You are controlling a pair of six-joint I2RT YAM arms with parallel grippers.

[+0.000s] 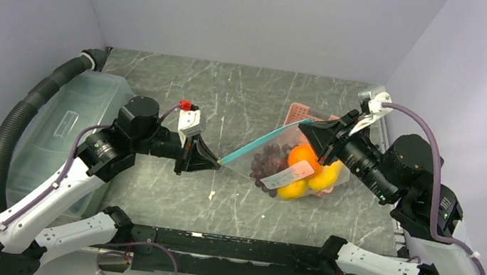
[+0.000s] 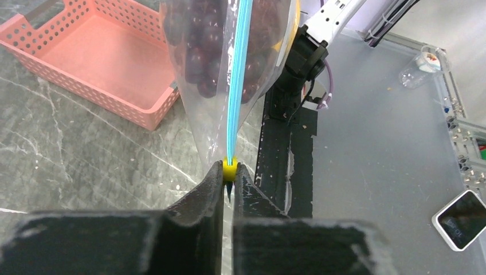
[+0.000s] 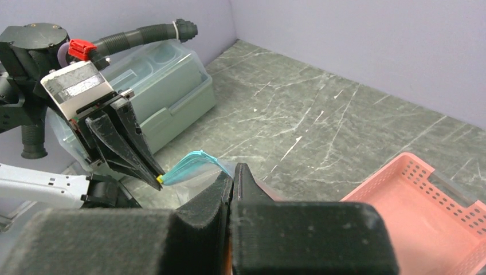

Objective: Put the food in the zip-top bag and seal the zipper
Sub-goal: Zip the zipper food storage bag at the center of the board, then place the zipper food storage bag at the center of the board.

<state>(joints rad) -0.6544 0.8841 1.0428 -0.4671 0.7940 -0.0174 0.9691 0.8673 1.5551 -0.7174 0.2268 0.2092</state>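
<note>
You have one bag [image 1: 262, 165] stretched between two grippers. The left gripper [image 1: 216, 163] is clenched on the yellow tab [image 2: 230, 169] at the zipper's [image 1: 265, 140] end, and the right gripper [image 1: 315, 124] is pinched on its other end. Inside are one grape bunch [image 1: 267, 161], one orange ball [image 1: 303, 154] and two visible yellow pieces [image 1: 292, 189]. One pink basket [image 1: 298, 109] sits behind.

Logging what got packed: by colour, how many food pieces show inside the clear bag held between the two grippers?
orange ball: 1
yellow pieces: 2
dark purple grape bunch: 1
Total visible in the zip-top bag: 4. Another piece could be hidden behind these.
</note>
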